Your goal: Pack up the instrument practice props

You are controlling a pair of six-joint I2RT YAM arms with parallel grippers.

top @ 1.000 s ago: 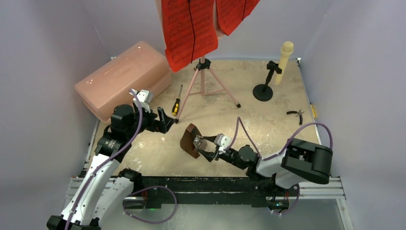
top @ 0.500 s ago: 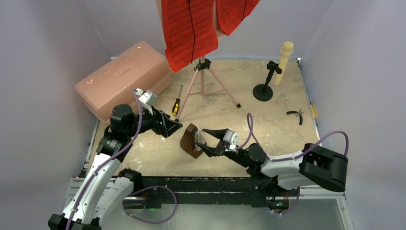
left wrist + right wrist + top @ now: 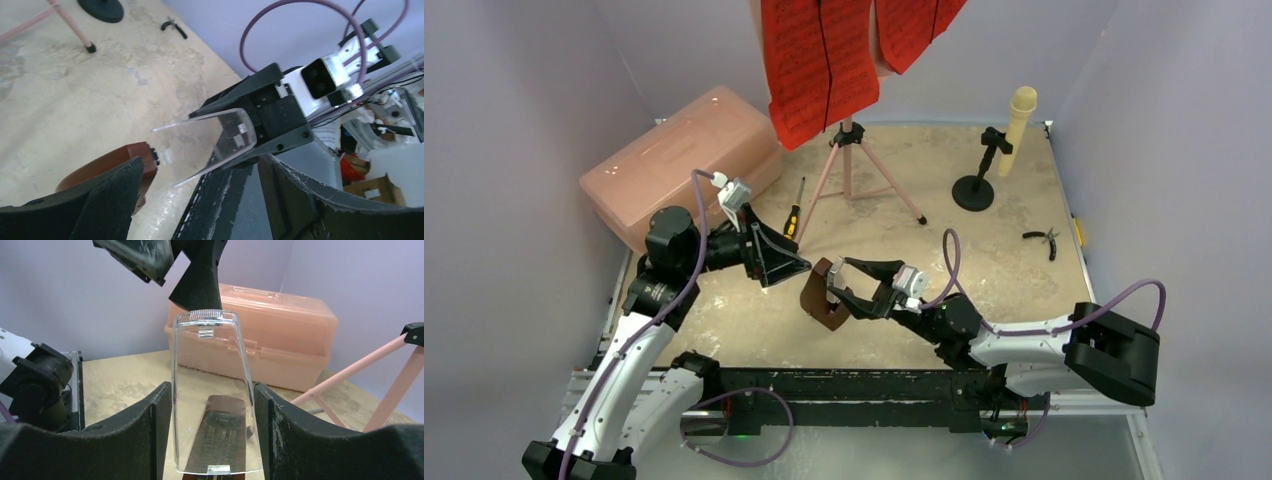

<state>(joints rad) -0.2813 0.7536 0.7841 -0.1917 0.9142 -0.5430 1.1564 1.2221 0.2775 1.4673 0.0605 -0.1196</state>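
The brown pyramid metronome (image 3: 817, 300) lies on the table near the front centre. My right gripper (image 3: 849, 288) is shut on its clear plastic cover (image 3: 212, 390), holding it just above the metronome, which shows through the cover (image 3: 225, 435). My left gripper (image 3: 786, 262) is open and empty just left of the metronome (image 3: 112, 165), facing the cover (image 3: 222, 137). The red sheet-music pages (image 3: 819, 70) hang on the pink tripod stand (image 3: 849, 170) at the back. The cream microphone (image 3: 1021, 115) stands in a black holder at back right.
A translucent pink lidded box (image 3: 684, 160) lies shut at back left, also in the right wrist view (image 3: 280, 340). A yellow-and-black screwdriver (image 3: 794, 212) lies beside the tripod's legs. Small pliers (image 3: 1044, 238) lie at the right edge.
My right gripper has lifted the clear cover off the metronome. My left gripper has swung right, closer to the metronome.
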